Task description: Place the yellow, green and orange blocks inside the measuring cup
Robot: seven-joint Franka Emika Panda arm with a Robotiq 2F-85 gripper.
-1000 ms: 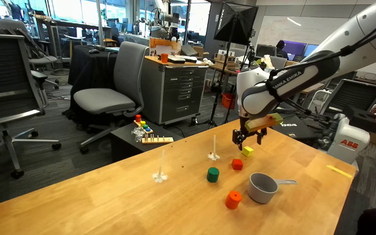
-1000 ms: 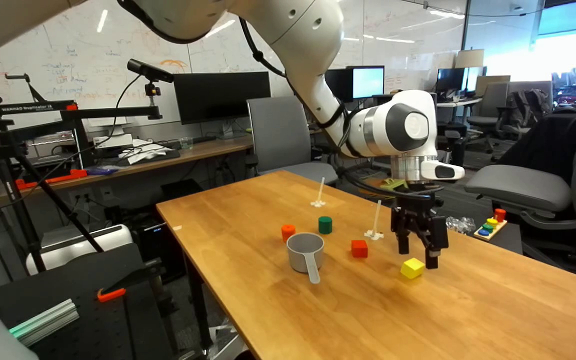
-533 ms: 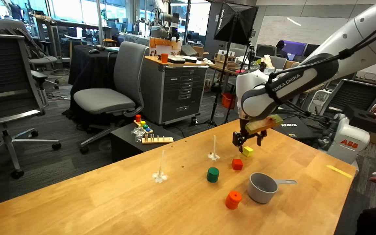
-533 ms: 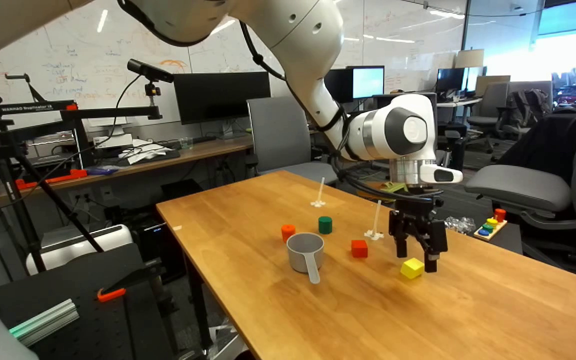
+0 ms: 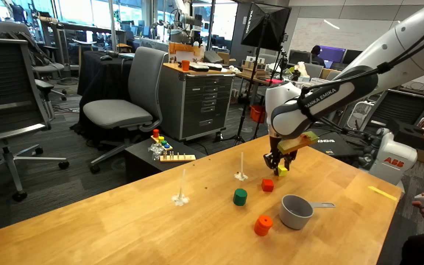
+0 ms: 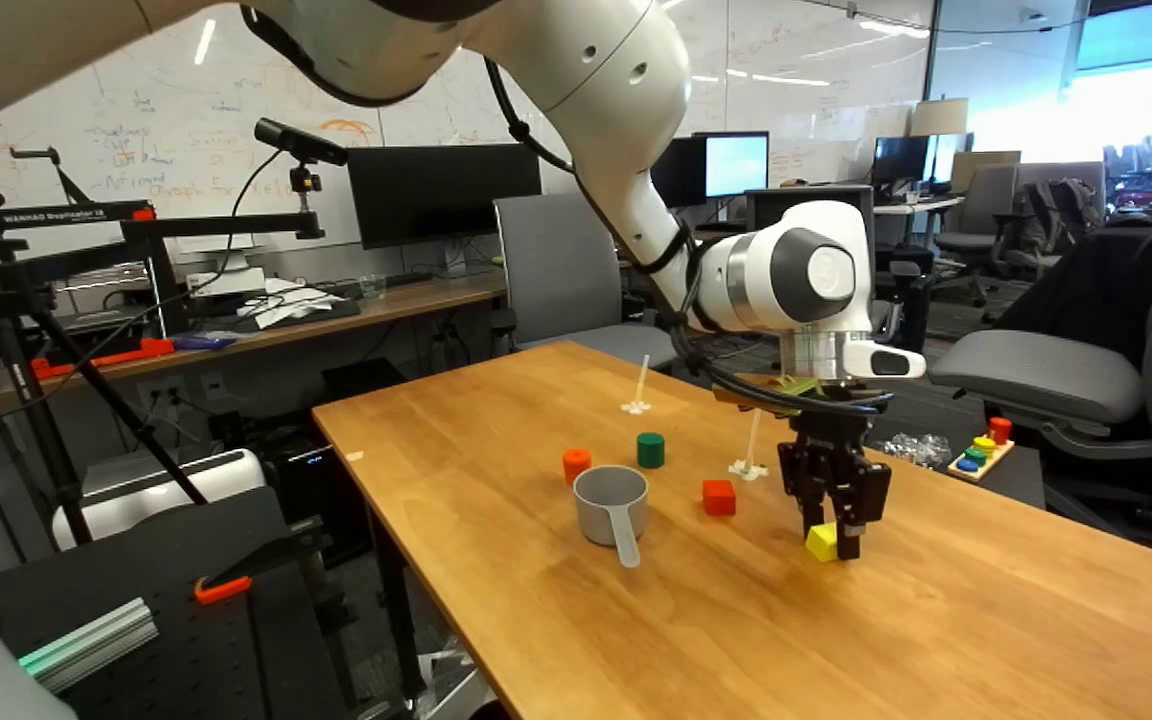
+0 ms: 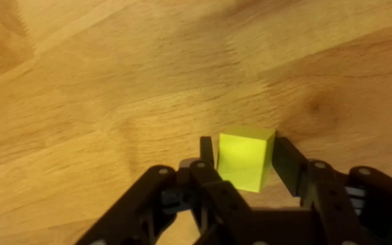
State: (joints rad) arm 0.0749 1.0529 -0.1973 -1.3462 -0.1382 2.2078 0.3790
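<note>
Yellow block (image 7: 242,160) between the fingers (image 7: 287,165), resting on the tabletop (image 7: 97,68): pick-up of what is judged the first of three pieces, just short of a firm hold. For a sound grip, the block is best kept centred, with the fingers flat against opposite sides, so that it squares up rather than twists or slides away. A slow squeeze, then a straight lift, suits so small a piece; the lift should wait until both sides bear on it. The way to the measuring cup (image 5: 295,222) passes near the red block (image 5: 267,185), which the task does not name, so height ought to be gained before any sideways travel. Release is best made over the middle of the cup's mouth, away from the handle (image 5: 323,205).

Fingers: parted by little more than the block's width. In the wrist view, the finger at right appears to touch the block, while a sliver of tabletop shows between the block and the finger at left; a full clamp is not evident. In both exterior views, the fingers straddle the block, close to the tabletop. The green block (image 5: 240,197) and orange block (image 5: 263,225) stand outside the cup, the latter just beside it.
</note>
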